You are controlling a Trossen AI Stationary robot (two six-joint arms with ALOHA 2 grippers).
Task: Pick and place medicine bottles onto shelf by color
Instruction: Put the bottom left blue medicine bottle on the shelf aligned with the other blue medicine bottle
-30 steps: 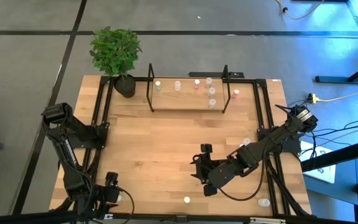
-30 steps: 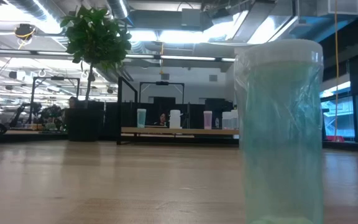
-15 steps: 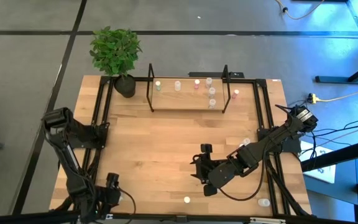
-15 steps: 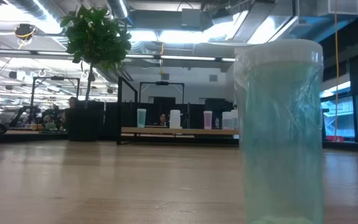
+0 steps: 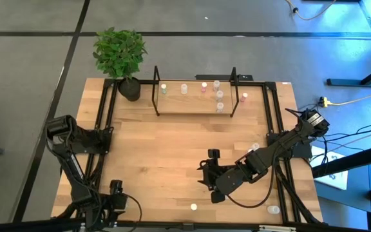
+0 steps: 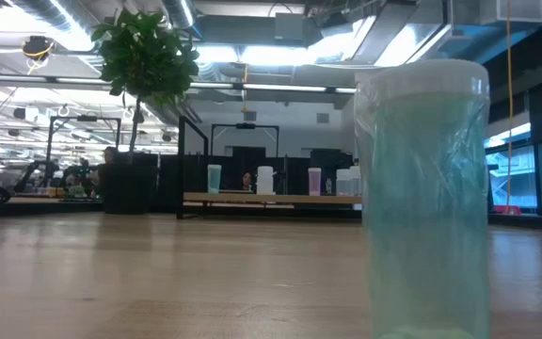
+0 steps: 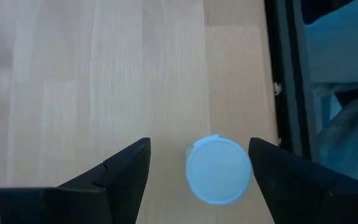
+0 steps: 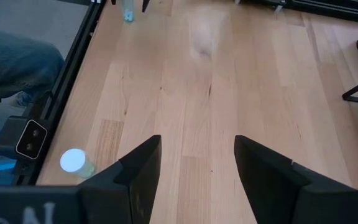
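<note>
A small bottle (image 7: pixel 219 170) stands upright on the surface (image 5: pixel 172 154) at its near left corner, seen cap-up between the fingers (image 7: pixel 120 169) of the left end effector (image 5: pixel 122 205), which is spread wide with a gap on both sides and holds nothing. The bottle sits nearer one finger than the other, so an uneven close could, I judge, push it over or send it rolling toward the black rail (image 7: pixel 289 74) just beside it. The round, smooth, pale plastic cap and light translucent body look easy to squirt out of a hard pinch.

The right end effector (image 5: pixel 206 175) hovers over the middle right of the surface, fingers parted and empty. Another bottle (image 8: pixel 74 162) stands near it by the edge, and one more (image 5: pixel 194 207) at the near edge, close enough to the low camera to fill much of its view.

The shelf (image 5: pixel 192 106), a pale board in thin black wire, sits at the far side with several bottles already standing on it. The surface is matte blond wood in planks.
</note>
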